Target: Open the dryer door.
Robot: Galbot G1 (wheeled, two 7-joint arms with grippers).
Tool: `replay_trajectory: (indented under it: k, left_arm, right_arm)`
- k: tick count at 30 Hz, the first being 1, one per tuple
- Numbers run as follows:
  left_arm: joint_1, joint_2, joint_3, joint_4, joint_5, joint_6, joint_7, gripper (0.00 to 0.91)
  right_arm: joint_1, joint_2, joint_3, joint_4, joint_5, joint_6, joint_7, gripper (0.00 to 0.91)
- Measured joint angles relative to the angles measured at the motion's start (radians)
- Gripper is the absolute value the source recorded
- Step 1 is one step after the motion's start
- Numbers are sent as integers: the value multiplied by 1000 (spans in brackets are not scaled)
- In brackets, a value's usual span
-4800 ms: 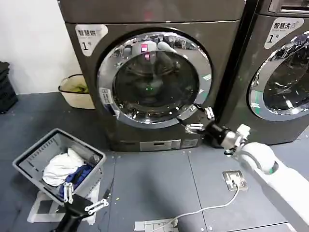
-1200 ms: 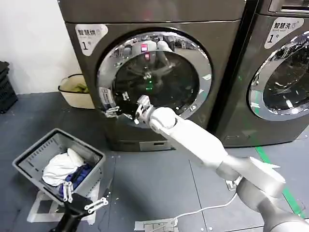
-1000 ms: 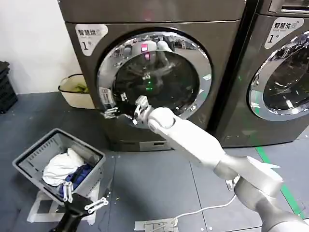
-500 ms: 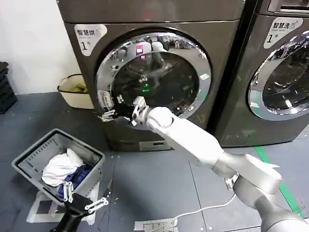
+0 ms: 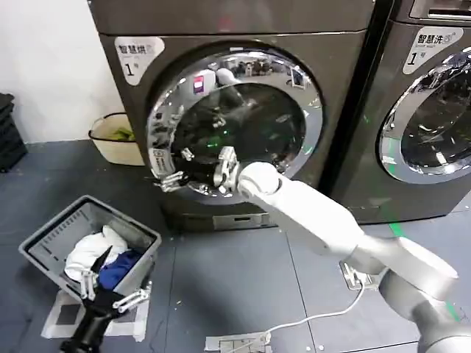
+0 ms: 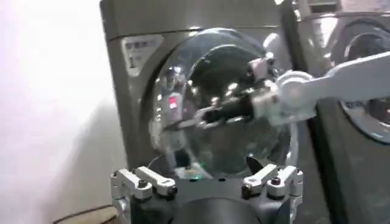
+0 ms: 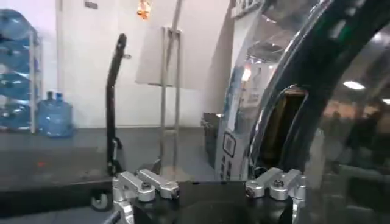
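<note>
The dryer marked 1 (image 5: 140, 110) has a round glass door (image 5: 250, 110) in a chrome ring, and the door's left edge stands slightly out from the front. My right arm reaches across the glass. Its gripper (image 5: 173, 176) is open at the door's lower left rim, which fills one side of the right wrist view as a chrome rim (image 7: 286, 79); the gripper (image 7: 211, 192) has nothing between its fingers. My left gripper (image 5: 110, 290) hangs open low over the floor, facing the door (image 6: 225, 122), with its fingers (image 6: 152, 181) spread apart.
A grey laundry basket (image 5: 44, 246) with clothes sits on the floor at the left. A cream bin (image 5: 110, 140) stands beside the dryer. A second machine (image 5: 434, 110) is on the right. A floor socket (image 5: 357, 276) with a white cable lies near my right arm.
The door's left edge has swung outward and its reflections have shifted. My right gripper moved slightly right and down with the rim. The left gripper lifted and turned.
</note>
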Motion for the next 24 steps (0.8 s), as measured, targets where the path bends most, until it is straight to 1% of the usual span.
replay_trajectory:
  k: [11,20,24]
  left_arm:
    - [-73,53,-58,55,-86,68,16,907]
    - [-158,119,-77,108,-136,127,15,907]
    - [-203,148,-70,135,-153,153,16,907]
  right_arm:
    - [-11,-117,-1,138,53,-21,-104,907]
    - [-38,-199,26,216,76,-39,-205,907]
    - [-58,-249,46,264,80,-41,-258,907]
